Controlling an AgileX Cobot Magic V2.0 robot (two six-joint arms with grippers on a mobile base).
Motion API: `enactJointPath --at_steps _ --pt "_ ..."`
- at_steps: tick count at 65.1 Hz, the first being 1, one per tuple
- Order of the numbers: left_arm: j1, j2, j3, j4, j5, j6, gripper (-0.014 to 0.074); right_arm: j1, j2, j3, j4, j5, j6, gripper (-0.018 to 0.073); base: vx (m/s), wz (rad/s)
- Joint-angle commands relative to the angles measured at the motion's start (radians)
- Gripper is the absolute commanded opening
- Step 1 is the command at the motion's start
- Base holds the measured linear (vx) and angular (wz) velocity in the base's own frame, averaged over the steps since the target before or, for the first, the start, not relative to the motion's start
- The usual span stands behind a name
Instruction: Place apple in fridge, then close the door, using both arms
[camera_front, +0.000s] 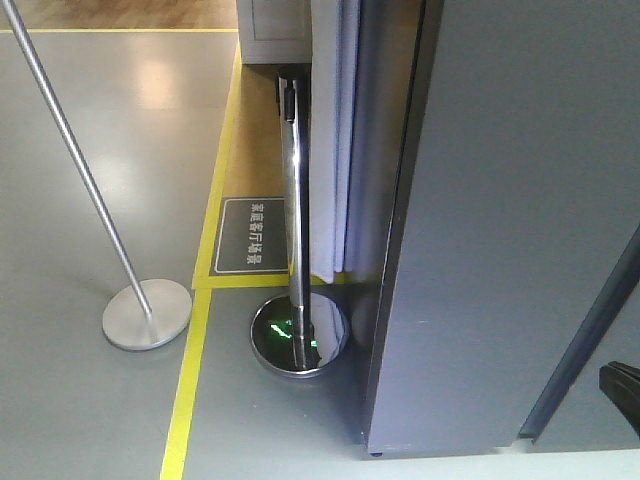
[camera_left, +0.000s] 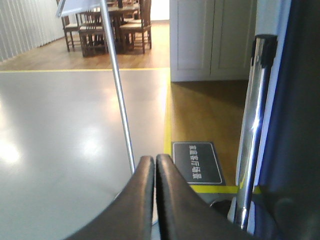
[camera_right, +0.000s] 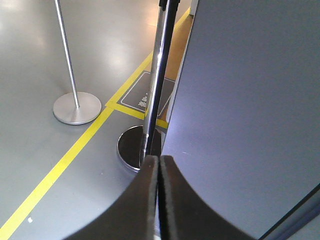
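Note:
The apple is out of view in every camera. The fridge (camera_front: 500, 200) fills the right of the front view as a dark grey outer face, and no white interior shows. A dark seam (camera_front: 590, 330) runs down that face; the grey panel to its left looks like the door, lying flush. My left gripper (camera_left: 155, 159) is shut with nothing between its fingers and points at the floor beside the fridge's edge (camera_left: 300, 125). My right gripper (camera_right: 159, 159) is also shut and empty, close in front of the grey fridge face (camera_right: 250, 100).
A chrome stanchion post (camera_front: 295, 200) with a round mirrored base (camera_front: 298, 338) stands right by the fridge's left corner. A second slanted pole (camera_front: 80, 170) on a flat disc base (camera_front: 147, 313) stands further left. Yellow floor tape (camera_front: 190, 380) and a dark floor sign (camera_front: 252, 235) mark the ground.

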Motion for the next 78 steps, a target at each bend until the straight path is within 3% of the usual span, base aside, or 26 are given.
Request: enactJointPath --at_steps 1,12,72,78 --pt "-0.006 -0.009 -0.018 0.000 -0.099 0.001 -0.0006 -0.005 0.010 -0.027 0.035 -0.045 -0.004 -0.0003 0.00 0.00" --pt "-0.006 -0.009 -0.018 -0.018 -0.160 0.001 -0.0006 -0.005 0.010 -0.027 0.035 -0.045 -0.004 -0.0003 0.00 0.00" --pt "-0.006 -0.006 -0.020 -0.018 -0.155 0.001 -0.0006 -0.003 0.010 -0.023 0.035 -0.051 -0.005 -0.0003 0.00 0.00" --pt "-0.006 -0.006 -0.020 -0.018 -0.155 0.001 -0.0006 0.004 0.006 -0.006 -0.005 -0.078 -0.004 -0.0003 0.00 0.00"
